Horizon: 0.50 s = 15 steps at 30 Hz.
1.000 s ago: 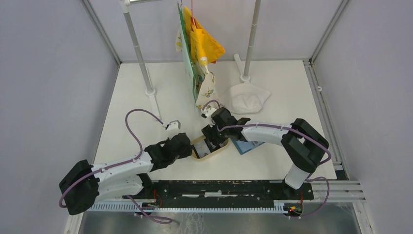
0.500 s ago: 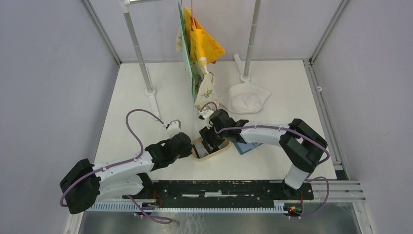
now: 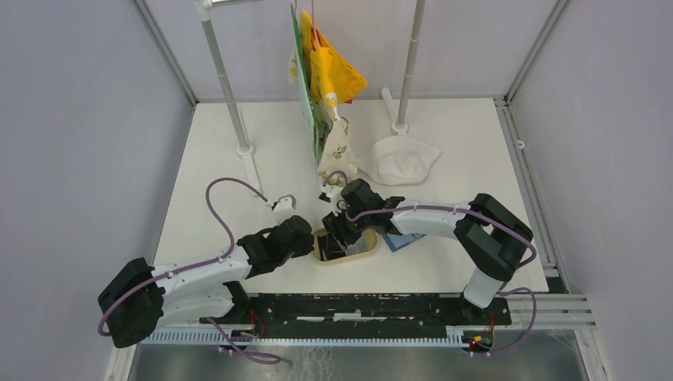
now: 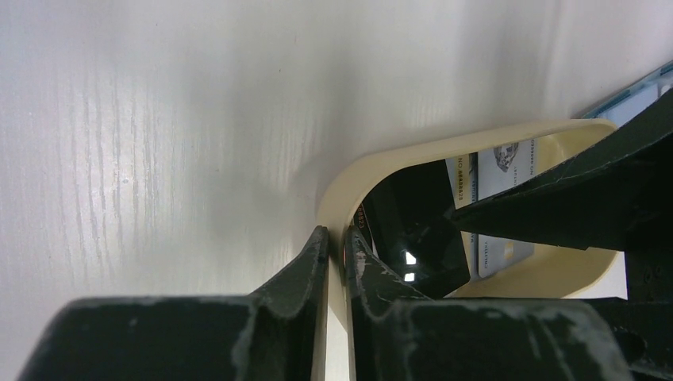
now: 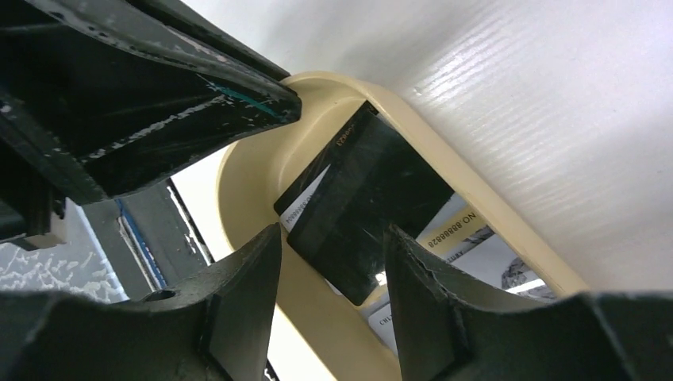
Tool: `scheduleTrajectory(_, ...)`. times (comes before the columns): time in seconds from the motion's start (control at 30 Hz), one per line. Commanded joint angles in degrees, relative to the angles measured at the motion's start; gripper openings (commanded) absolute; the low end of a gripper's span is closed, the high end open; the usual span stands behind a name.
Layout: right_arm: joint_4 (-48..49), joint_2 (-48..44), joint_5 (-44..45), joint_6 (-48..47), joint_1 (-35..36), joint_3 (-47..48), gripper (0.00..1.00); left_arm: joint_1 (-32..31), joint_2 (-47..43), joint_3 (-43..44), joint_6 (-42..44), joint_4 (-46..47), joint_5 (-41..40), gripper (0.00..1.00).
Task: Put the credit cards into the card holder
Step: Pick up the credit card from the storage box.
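Tan tray [image 4: 413, 147]: the left gripper [image 4: 335, 240] is pinching its rim, holding it steady. Inside the tray a black credit card [image 5: 357, 214] lies tilted, and the right gripper [image 5: 333, 278] straddles it with jaws spread. The card holder [image 3: 395, 241] is just beside the tray. The pick-up step is in hand; next, close on the card's edges and lift.

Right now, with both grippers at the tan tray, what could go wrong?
1. The right gripper stands open astride the black card, which lies over light printed cards. Closing may catch one of those too, or only push the card flat.
2. The left gripper pinches only the thin rim of the tan tray, so a push from the right fingers may tilt it.
3. Both grippers are very close and might collide.
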Motion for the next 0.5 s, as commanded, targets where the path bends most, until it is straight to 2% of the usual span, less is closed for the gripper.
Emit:
scheduleTrajectory(0.0,3.3,-1.4,-3.3,1.1,-0.3,0.7,0.56,-0.2,0.1,1.3,-2.3,2.3,0.1,0.09)
scheduleTrajectory(0.3,2.6,-5.0,5.0,0.3,-2.0,-3.2,0.61,-0.2,-0.5,1.5,-4.6,0.9,-0.7,0.04)
scheduleTrajectory(0.47,3.2,-2.6,5.1,1.6,-2.0,-4.2,0.65,-0.4,-0.3,2.8,-6.3,-1.8,-2.0,0.02)
